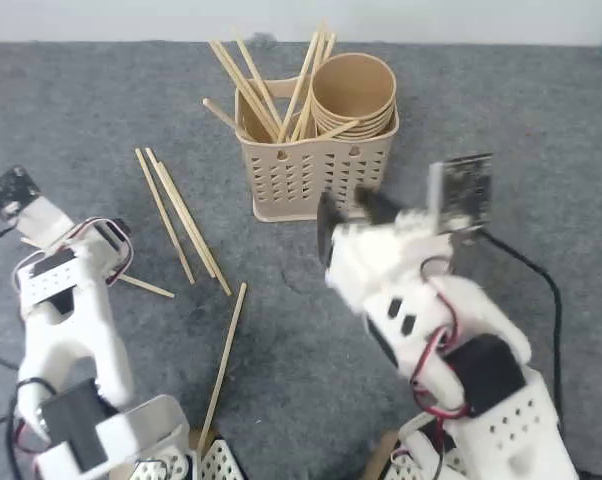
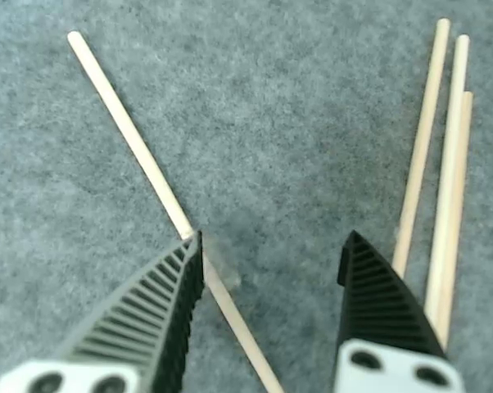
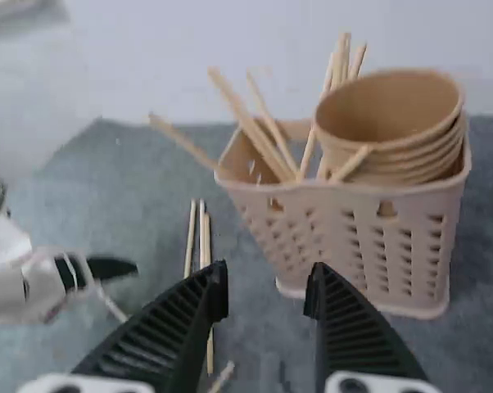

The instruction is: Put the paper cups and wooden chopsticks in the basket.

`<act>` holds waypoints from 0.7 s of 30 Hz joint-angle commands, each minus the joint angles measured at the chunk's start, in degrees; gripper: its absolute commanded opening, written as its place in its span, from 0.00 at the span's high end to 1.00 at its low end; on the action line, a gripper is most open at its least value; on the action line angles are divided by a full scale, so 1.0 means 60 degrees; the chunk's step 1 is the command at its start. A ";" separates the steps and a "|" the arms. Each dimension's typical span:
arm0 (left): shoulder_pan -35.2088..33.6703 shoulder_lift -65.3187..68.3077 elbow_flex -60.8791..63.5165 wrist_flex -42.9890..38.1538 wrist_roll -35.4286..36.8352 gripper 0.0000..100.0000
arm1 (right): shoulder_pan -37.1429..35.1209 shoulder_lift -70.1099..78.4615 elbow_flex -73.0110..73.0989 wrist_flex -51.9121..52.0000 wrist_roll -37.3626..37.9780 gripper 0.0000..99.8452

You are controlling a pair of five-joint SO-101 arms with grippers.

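Left hand (image 2: 275, 237) over one chopstick (image 2: 132, 135)

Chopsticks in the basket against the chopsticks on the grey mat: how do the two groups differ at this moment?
Pose: the stored chopsticks stand leaning in the basket, ends above its rim; the loose chopsticks lie flat on the mat. Grouping: the stored chopsticks are bunched beside stacked paper cups; the loose chopsticks are scattered, some side by side, others apart. Both are plain pale wooden sticks.

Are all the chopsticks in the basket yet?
No, several chopsticks lie on the mat outside the basket.
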 commanded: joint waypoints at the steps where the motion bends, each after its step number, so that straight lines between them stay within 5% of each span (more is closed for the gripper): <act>1: -0.0278 0.0381 -0.0857 0.0161 0.0586 0.75 | -0.0755 -0.0256 0.0352 0.1868 0.1289 0.83; 7: -0.0601 0.1949 -0.2498 0.1392 0.0938 0.75 | -0.1018 -0.0256 0.2535 0.2000 0.1744 0.83; 16: -0.0923 0.3575 -0.4344 0.2813 0.1729 0.75 | -0.1004 -0.0271 0.6857 -0.2337 0.1758 0.83; 21: -0.0938 0.3766 -0.4608 0.2886 0.1729 0.82 | -0.1004 -0.0271 0.7473 -0.3172 0.1758 0.83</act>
